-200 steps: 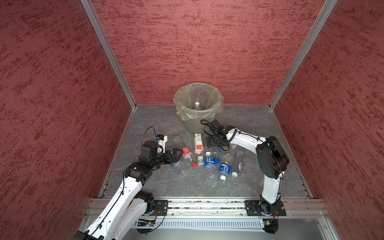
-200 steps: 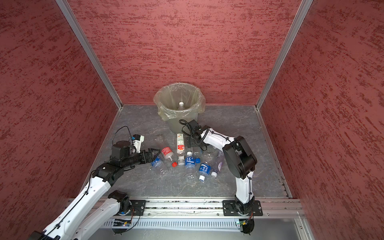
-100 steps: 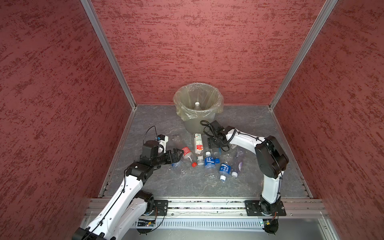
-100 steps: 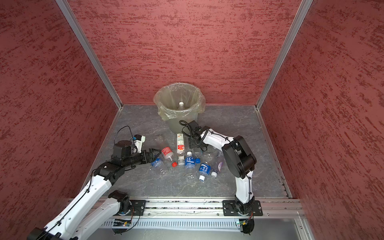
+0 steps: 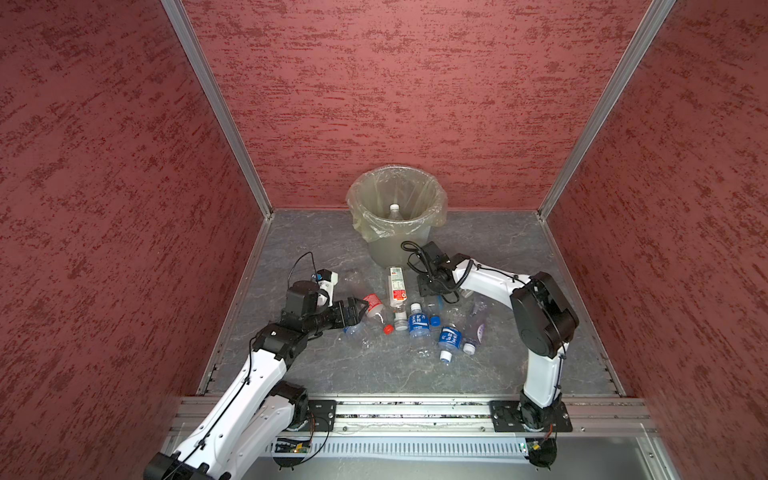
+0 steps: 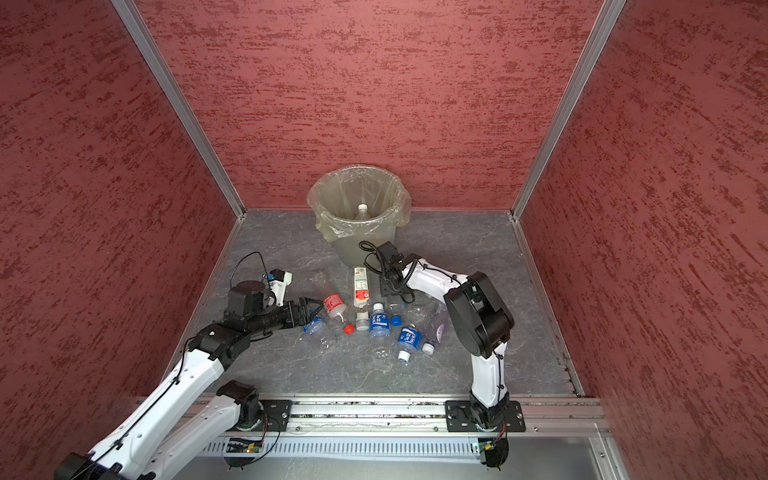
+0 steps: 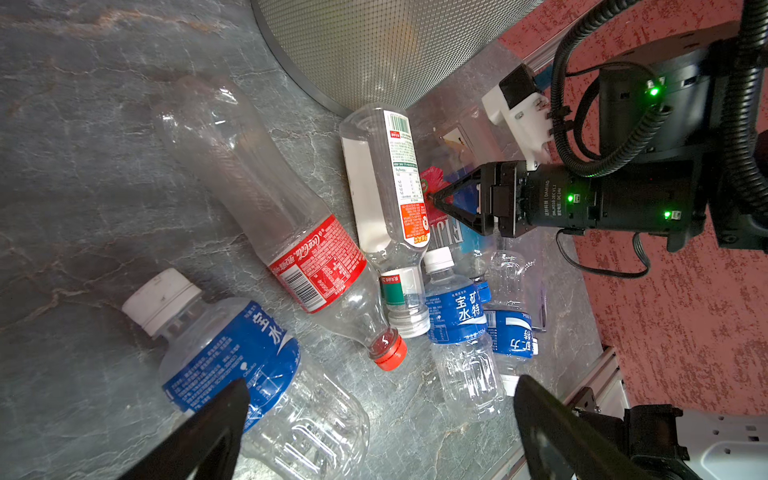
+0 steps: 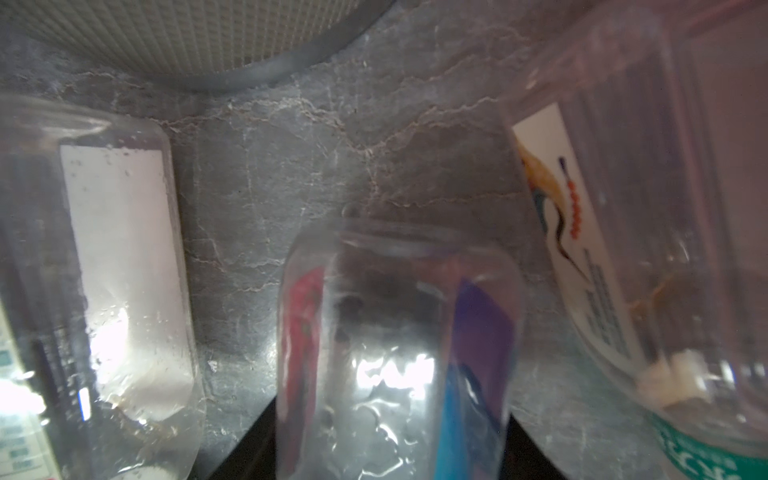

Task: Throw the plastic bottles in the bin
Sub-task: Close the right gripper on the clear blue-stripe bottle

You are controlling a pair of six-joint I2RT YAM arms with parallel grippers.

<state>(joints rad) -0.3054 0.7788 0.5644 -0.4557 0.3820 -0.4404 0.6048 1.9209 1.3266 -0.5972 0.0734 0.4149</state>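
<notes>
Bin point(image 5: 419, 245) stands at the back of the grey floor point(image 5: 519, 257), by the rear wall. One white-capped bottle point(image 5: 394, 212) is inside it, seen in both top views. The other bottles lie in a loose cluster on the floor in front of the bin, between the two arms. Right gripper point(image 5: 434, 293) is low over the far end of the cluster, just in front of the bin. In the right wrist view its fingers point(image 8: 253, 451) are narrow and set against both sides of the Fiji bottle point(image 8: 395, 332). This is a clear bottle with a pink and blue label, lying on the floor, base toward the bin. The left wrist view shows the same grip side-on, fingertips at that label. Left gripper point(image 5: 358, 309) is at the left edge of the cluster, fingers point(image 7: 208, 432) spread wide and holding nothing. A blue-label bottle point(image 7: 232, 353) with a white cap lies below them, nearer one finger. Just beside it lies the Coke bottle point(image 5: 372, 304), its red cap toward the rail. White-label bottle point(image 5: 397, 286) lies lengthwise next to the Coke bottle, base near the bin's foot. Two more blue-label bottles and a purple-tinted bottle point(image 5: 478, 326) lie on the rail side of the right gripper.
</notes>
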